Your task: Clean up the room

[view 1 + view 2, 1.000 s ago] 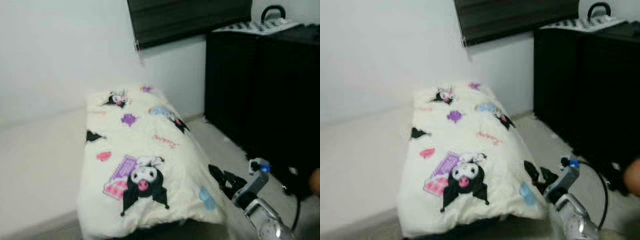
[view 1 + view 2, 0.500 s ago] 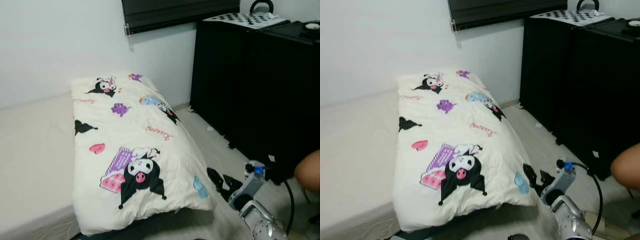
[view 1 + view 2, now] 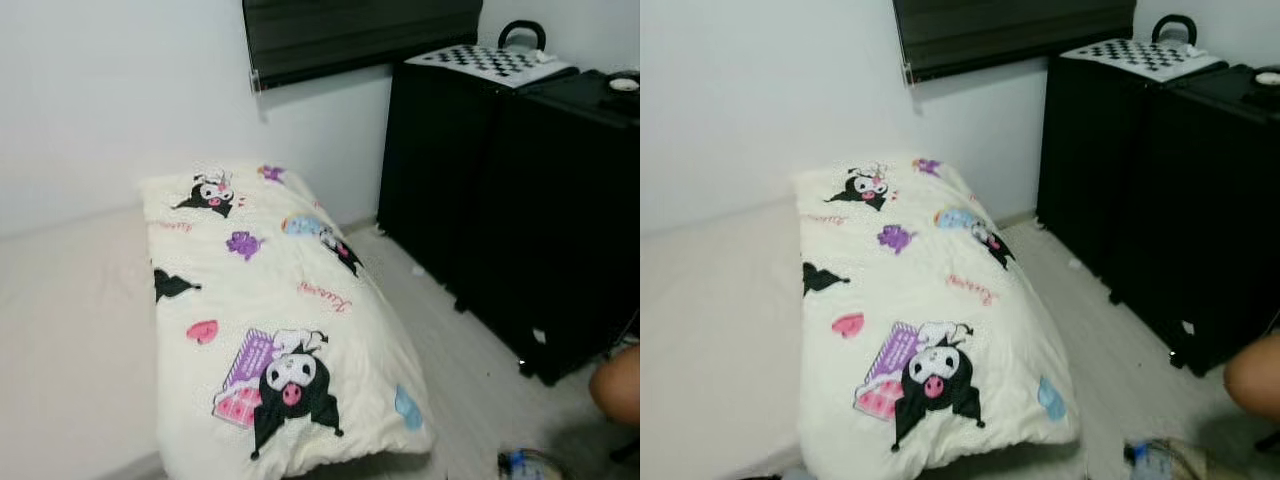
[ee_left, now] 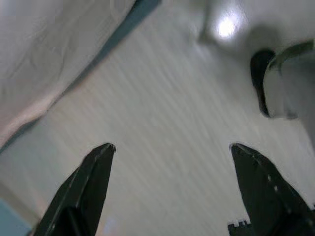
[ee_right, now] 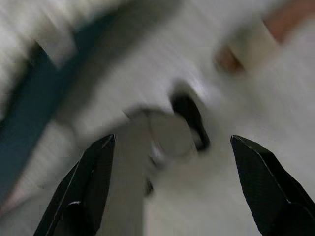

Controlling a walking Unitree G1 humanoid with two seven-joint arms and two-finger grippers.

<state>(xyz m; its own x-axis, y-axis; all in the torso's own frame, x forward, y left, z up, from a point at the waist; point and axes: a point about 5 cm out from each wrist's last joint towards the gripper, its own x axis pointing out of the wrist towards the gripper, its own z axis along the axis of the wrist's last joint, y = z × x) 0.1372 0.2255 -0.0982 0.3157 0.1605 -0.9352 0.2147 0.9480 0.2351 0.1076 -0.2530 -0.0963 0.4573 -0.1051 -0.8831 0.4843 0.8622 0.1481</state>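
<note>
A cream blanket (image 3: 270,310) printed with black cartoon characters lies lengthwise along the bed's right side, its near corner hanging over the edge. My right arm's wrist (image 3: 525,465) pokes up at the bottom edge, over the floor right of that corner. In the blurred right wrist view my right gripper (image 5: 172,139) is open above pale floor, with nothing between its fingers. My left gripper (image 4: 171,146) hangs open over the floor too, beside the blanket's hanging edge (image 4: 44,64).
The bare mattress (image 3: 70,330) lies left of the blanket. Tall black cabinets (image 3: 500,180) line the right, with a checkerboard (image 3: 490,60) on top. A strip of pale floor (image 3: 470,370) runs between bed and cabinets. Part of a person (image 3: 618,385) shows at the right edge.
My right arm has dropped from beside the blanket's near corner to the bottom edge of the head views. The head camera has shifted; the blanket lies as before.
</note>
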